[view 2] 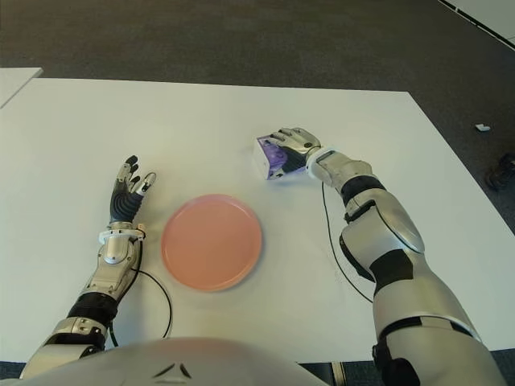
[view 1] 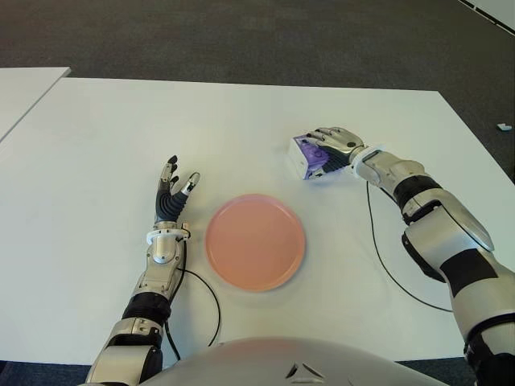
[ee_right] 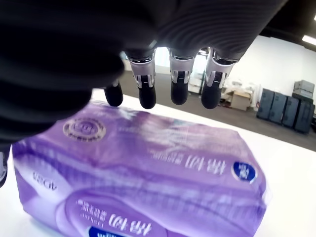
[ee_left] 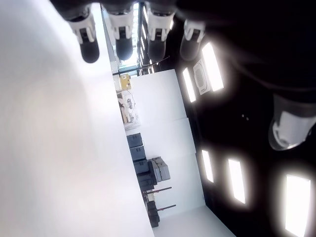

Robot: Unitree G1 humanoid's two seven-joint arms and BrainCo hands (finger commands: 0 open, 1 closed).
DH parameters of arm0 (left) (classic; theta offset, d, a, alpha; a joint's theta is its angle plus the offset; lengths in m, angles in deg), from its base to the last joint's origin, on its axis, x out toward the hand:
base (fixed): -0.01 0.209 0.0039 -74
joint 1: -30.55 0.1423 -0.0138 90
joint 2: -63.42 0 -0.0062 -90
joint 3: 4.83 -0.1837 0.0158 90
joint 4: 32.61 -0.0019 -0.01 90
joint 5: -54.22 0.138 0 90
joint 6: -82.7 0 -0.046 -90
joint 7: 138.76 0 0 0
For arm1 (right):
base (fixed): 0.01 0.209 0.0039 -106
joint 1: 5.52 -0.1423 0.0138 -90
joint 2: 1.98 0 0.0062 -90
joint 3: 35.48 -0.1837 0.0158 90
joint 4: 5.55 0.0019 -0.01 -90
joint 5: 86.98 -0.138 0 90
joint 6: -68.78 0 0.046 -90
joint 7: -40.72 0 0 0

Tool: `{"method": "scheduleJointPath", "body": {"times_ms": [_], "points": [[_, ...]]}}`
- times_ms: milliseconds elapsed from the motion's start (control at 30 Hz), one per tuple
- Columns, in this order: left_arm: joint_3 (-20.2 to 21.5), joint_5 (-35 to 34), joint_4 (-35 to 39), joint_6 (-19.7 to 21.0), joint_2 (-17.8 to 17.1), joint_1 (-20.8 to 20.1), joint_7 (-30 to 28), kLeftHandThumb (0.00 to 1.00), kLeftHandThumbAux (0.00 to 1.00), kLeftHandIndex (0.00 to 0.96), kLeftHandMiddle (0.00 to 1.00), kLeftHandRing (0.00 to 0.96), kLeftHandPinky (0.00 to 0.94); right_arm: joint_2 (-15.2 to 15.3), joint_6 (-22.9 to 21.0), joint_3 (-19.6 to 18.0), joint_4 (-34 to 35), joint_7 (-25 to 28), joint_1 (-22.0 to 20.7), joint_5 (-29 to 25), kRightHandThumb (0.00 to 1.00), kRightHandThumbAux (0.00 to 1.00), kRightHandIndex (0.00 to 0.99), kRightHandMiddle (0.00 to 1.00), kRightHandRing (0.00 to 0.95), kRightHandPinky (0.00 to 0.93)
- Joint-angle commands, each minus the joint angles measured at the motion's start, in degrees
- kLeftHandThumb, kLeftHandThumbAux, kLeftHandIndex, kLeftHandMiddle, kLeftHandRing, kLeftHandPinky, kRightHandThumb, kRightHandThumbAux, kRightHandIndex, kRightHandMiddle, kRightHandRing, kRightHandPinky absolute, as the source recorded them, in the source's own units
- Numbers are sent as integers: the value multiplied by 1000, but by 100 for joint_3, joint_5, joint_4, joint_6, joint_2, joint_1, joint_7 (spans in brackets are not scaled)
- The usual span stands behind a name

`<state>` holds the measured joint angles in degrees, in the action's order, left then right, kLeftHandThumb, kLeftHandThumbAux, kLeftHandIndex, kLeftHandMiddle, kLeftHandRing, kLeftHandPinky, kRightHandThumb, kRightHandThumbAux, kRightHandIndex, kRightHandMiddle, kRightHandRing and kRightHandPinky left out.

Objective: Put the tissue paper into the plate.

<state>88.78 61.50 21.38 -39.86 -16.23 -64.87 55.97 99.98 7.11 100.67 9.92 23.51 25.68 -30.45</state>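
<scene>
Right wrist view: right robot hand (ee_right: 163, 94) fingers spread over tissue pack (ee_right: 143, 173), not clamped; plate (view 1: 254, 240) bare; transfer pending.

White table (view 1: 241, 121) on dark grey carpet (view 1: 241, 36) (second table (view 1: 20, 88) alongside).

Even bright overhead light on white table (view 1: 241, 121), shadows soft and faint. Ceiling light panels (ee_left: 212, 66) glare and bloom in left wrist view; fingers (ee_right: 178, 84) near lens dark, blurred.
</scene>
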Motion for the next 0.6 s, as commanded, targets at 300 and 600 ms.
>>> {"method": "scheduleJointPath", "body": {"times_ms": [300,600], "points": [[6,-52,-308,115,99,463,-31,10,441,0,0,0,0,-77,-22,225,-170,73,100,122,248,397,0,0,0,0],[-3,-7,-314,4,92,503,28,3,461,0,0,0,0,-25,-53,295,-204,111,145,131,247,397,0,0,0,0]]}}
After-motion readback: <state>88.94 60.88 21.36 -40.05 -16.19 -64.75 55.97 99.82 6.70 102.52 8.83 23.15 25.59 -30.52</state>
